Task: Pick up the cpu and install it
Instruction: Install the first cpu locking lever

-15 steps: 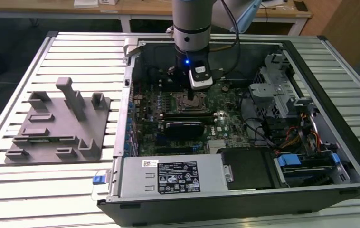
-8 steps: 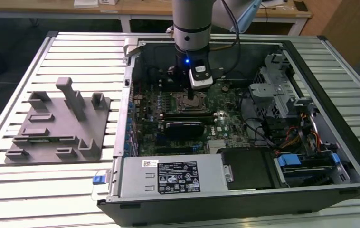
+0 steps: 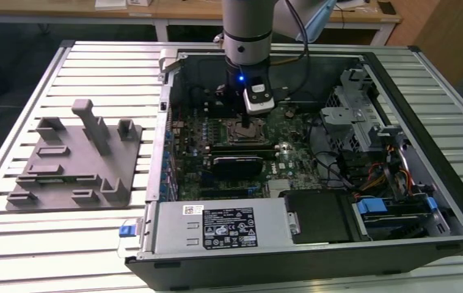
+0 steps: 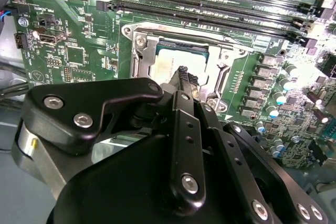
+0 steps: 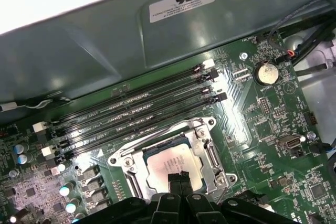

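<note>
a: second wrist view, over an open computer case (image 3: 427,122): the cpu (image 4: 169,65) is seen lying flat inside the socket (image 4: 137,51) on the green motherboard (image 4: 68,51), framed by the metal bracket. the gripper (image 4: 183,73) is held just above it, its fingertips (image 4: 182,72) drawn together into one narrow point; nothing is clasped between them.

b: first wrist view — is the same told there?

a: it is. the cpu (image 5: 173,166) is shown as a pale, silvery square with a darker thin edge, seated within the socket (image 5: 210,153), beside the long memory slots (image 5: 136,111). the closed fingertips (image 5: 180,177) are set at the chip's near edge; whether contact is made cannot be told.

b: and how is this step judged to be done well?

a: the chip should be kept level and square to the frame, and any pressure kept light and straight down, since a tilted corner could be forced against the contacts beneath. in the exterior view the gripper (image 3: 248,129) is seen hanging upright over the socket (image 3: 240,131).
</note>
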You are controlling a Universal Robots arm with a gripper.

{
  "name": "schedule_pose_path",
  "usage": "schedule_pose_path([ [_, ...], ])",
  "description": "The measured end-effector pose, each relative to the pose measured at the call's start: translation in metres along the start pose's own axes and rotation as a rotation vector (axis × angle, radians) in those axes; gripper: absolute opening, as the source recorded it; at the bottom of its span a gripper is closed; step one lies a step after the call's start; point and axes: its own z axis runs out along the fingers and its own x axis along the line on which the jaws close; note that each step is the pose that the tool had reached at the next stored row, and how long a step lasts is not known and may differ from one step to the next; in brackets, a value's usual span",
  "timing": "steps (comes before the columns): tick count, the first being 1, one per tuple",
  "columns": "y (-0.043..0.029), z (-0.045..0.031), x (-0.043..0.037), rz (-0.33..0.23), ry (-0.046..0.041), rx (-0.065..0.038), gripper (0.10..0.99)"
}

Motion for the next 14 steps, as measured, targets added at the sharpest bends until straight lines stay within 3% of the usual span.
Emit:
schedule_pose_path([
  [14,0.0016,-0.0066,-0.0034,0.0,-0.0001,0.0,0.106],
])
